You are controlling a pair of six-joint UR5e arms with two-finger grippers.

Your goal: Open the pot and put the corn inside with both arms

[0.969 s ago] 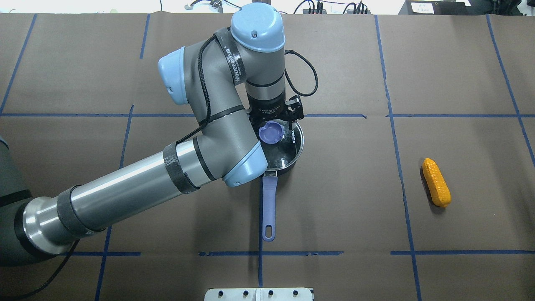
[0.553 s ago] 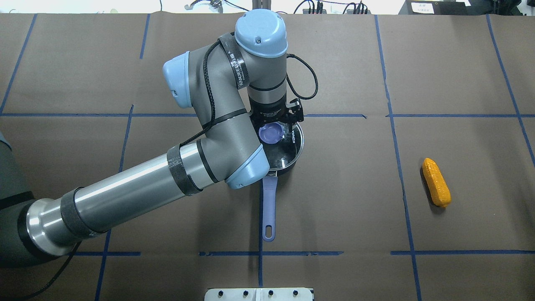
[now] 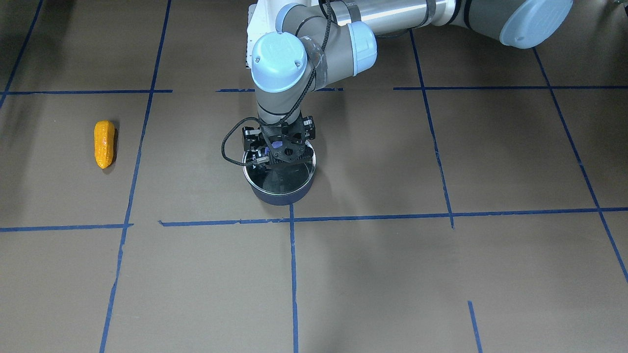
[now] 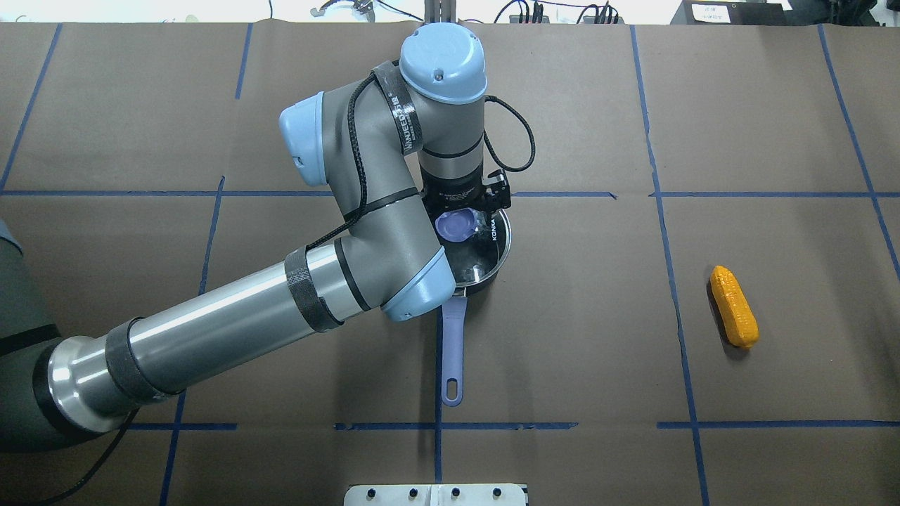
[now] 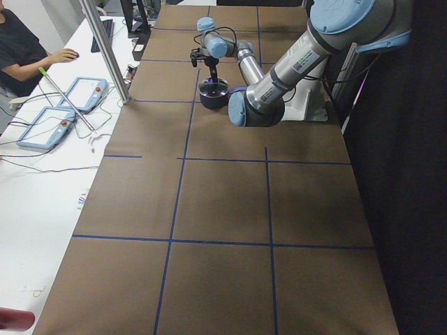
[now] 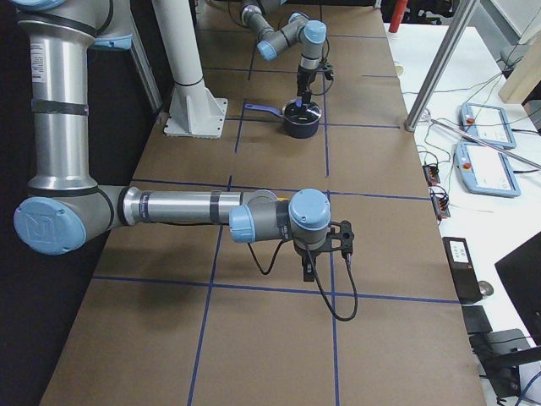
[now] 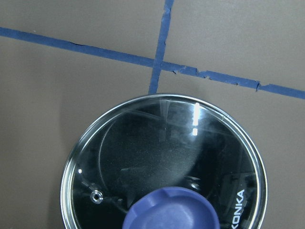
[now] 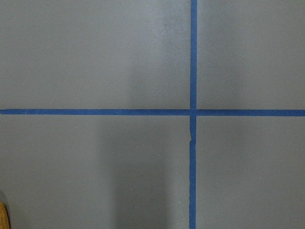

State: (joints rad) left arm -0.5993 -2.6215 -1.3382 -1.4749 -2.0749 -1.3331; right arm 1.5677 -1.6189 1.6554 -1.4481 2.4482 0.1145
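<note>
The dark pot stands mid-table, its purple-blue handle pointing toward the robot. The glass lid sits on it, and its purple knob shows in the left wrist view's bottom edge. My left gripper hangs straight down over the knob and looks open, with jaws beside it. The orange-yellow corn lies on the table far to the right, at the left in the front view. My right gripper hovers low over the table near the corn; I cannot tell whether it is open or shut.
Brown paper with blue tape lines covers the table. A white foot plate sits at the near edge. The white pedestal stands on the near side of the pot. Teach pendants lie on a side table, and an operator sits beyond.
My left arm's wrist and elbow have shifted slightly down over the pot. The lid, pot and corn have not moved.
</note>
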